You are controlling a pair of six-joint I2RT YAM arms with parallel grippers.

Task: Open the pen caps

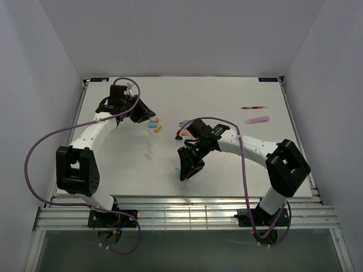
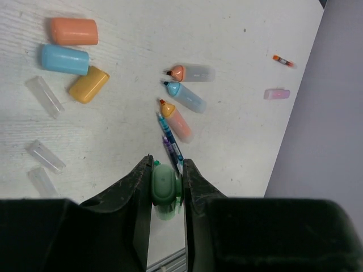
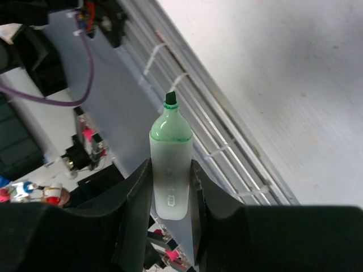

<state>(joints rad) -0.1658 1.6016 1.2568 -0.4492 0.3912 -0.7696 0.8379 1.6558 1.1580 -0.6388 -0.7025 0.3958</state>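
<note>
The white worktop (image 1: 227,170) sits boxed in by plain pale walls (image 1: 51,51) on the left, back and right, with a slatted metal rail (image 1: 187,215) along its near edge. Most of the surface is bare, above all the near right and the back middle.

The left hand (image 2: 167,170) is clamped on a green cap (image 2: 165,186) above the left back part of the worktop. Below it lie an orange cap (image 2: 72,31), a blue cap (image 2: 64,59) and a yellow cap (image 2: 89,84) close together, with three clear caps (image 2: 44,96) loose beside them. Three uncapped highlighters (image 2: 186,96) lie in a row near the middle.

The right hand (image 3: 170,170) grips a green highlighter (image 3: 169,164), bare tip pointing toward the back left.

Toward the right edge, well apart, rest a pale purple highlighter (image 1: 257,120) and a thin pen (image 1: 253,107).
</note>
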